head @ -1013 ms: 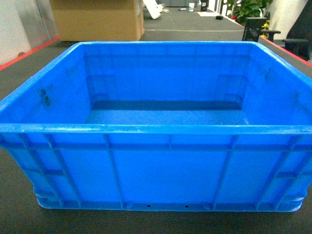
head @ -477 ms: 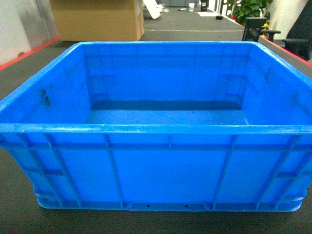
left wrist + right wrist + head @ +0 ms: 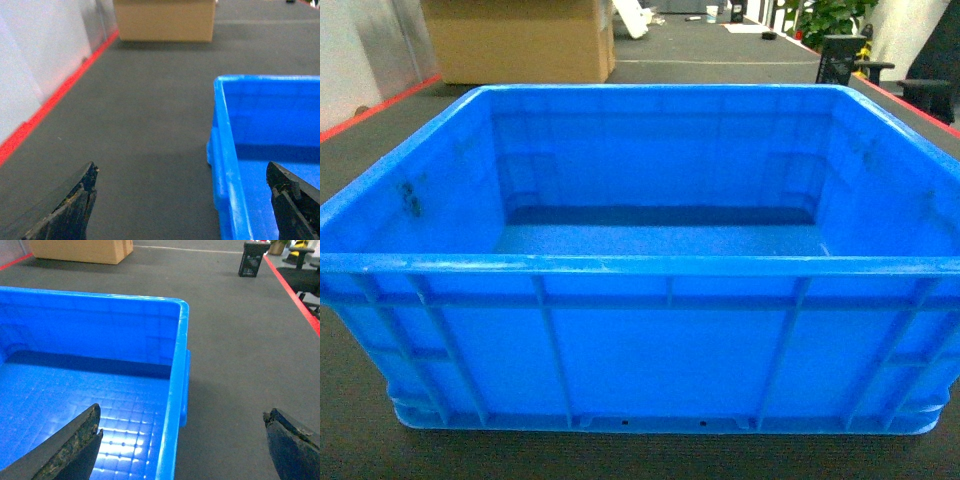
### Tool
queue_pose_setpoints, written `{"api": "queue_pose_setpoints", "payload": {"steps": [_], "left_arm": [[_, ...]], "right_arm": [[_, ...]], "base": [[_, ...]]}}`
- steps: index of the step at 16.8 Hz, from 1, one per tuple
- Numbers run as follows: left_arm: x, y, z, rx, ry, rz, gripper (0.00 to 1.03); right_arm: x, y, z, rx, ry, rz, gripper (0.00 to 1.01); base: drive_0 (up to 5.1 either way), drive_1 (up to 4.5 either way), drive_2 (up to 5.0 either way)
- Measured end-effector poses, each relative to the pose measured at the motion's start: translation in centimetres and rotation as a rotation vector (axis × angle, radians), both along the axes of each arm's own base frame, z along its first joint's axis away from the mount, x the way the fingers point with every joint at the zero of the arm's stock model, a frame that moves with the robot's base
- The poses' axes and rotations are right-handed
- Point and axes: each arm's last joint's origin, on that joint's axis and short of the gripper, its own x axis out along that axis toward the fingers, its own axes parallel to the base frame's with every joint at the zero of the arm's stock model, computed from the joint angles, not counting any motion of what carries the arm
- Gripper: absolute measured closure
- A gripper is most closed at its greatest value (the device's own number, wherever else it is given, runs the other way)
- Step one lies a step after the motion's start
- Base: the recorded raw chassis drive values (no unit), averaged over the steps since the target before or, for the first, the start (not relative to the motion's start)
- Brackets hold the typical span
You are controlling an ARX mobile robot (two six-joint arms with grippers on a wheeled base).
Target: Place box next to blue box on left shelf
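Both our left gripper (image 3: 182, 200) and right gripper (image 3: 182, 440) are spread wide, each straddling a side wall of the box (image 3: 650, 330); we should close evenly on both rims.

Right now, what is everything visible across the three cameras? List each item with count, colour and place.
blue crate: 1, blue, open-topped, nothing visible inside, on the dark floor directly ahead.
cardboard box: 1, tan, on the floor behind the crate, far left.
red floor line: at least 2, red, along the left wall and on the right side.
potted plant: 1, green, far right background.
black stand: 1, black, far right on the floor.
left gripper: 1, black, open, straddling the crate's left wall.
right gripper: 1, black, open, straddling the crate's right wall.
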Motion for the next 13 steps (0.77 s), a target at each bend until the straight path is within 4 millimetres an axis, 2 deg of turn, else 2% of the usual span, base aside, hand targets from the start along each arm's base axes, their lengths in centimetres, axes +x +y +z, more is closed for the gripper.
{"api": "queue_pose_setpoints", "payload": {"steps": [2, 4, 5, 9, 11, 13], "left_arm": [[3.3, -0.3, -0.2, -0.033, 0.075, -0.024, 0.05], [5.8, -0.3, 0.0, -0.080, 0.124, -0.052, 0.05], [6.7, -0.5, -0.7, -0.101, 0.180, -0.069, 0.05], [9.3, -1.9, -2.2, -0.118, 0.303, -0.116, 0.05], [9.9, -2.1, -3.0, -0.121, 0.378, -0.116, 0.05], [10.3, -2.1, -4.2, -0.131, 0.446, -0.103, 0.05]], "right_arm": [[4.8, 0.4, 0.6, 0.026, 0.085, -0.012, 0.03], [7.9, 0.9, 0.2, 0.041, 0.183, -0.022, 0.03], [9.0, 1.1, -0.6, 0.033, 0.227, -0.044, 0.03], [11.3, 1.6, -3.3, 0.068, 0.407, -0.050, 0.03], [11.4, 2.0, -4.2, 0.071, 0.449, -0.050, 0.03], [11.4, 2.2, -4.3, 0.077, 0.457, -0.049, 0.03]], "base": [[0.0, 0.00, 0.0], [0.0, 0.00, 0.0], [0.0, 0.00, 0.0], [0.0, 0.00, 0.0], [0.0, 0.00, 0.0], [0.0, 0.00, 0.0]]}}
